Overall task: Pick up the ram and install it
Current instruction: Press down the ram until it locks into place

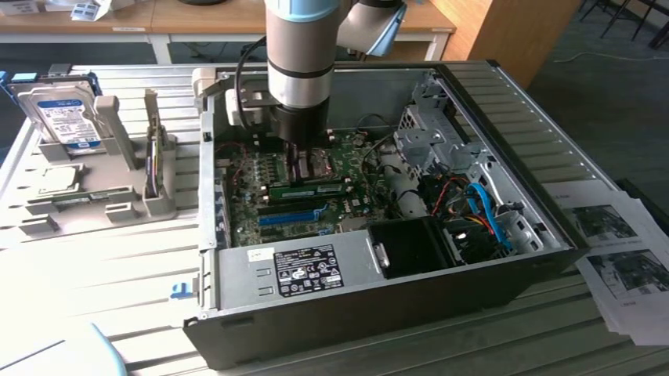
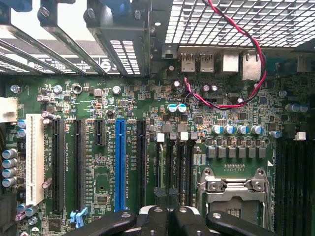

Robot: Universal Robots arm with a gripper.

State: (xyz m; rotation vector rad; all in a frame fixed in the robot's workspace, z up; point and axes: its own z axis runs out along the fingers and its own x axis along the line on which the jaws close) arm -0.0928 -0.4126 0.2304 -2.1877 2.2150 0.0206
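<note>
Arm: the Universal Robots arm [image 1: 301, 55] is seen in the upper centre of the exterior view, pointed straight down into the open computer case [image 1: 522, 117].
Gripper: the gripper [image 1: 303, 159] is placed low over the motherboard [image 1: 256, 176], near the middle of the case. In the wrist view its black fingers [image 2: 153, 219] are seen over the dark memory slots [image 2: 172, 162].
Gripper state: the fingers are drawn together. Whether anything is pinched between them cannot be told.
Ram: the ram [image 1: 312, 190], a thin green stick, is found on the motherboard just below the gripper in the exterior view, lying roughly crosswise in the frame. Whether it is touched by the gripper, or fully seated, cannot be told.
Blue slot: a long blue slot [image 1: 290, 218] [image 2: 119, 164] is located just below the ram in the exterior view, apart from it.
Processor socket: a metal-framed socket [image 2: 236, 194] is seen beside the memory slots in the wrist view.
Cable: a twisted red and black cable [image 2: 246, 49] is routed across the rear ports.
Hard drive: a silver hard drive [image 1: 61, 117] is stood upright in a grey holder [image 1: 110, 184] at the exterior view's left, well apart from the case.
Papers: printed sheets [image 1: 616, 258] are laid at the exterior view's right.
</note>
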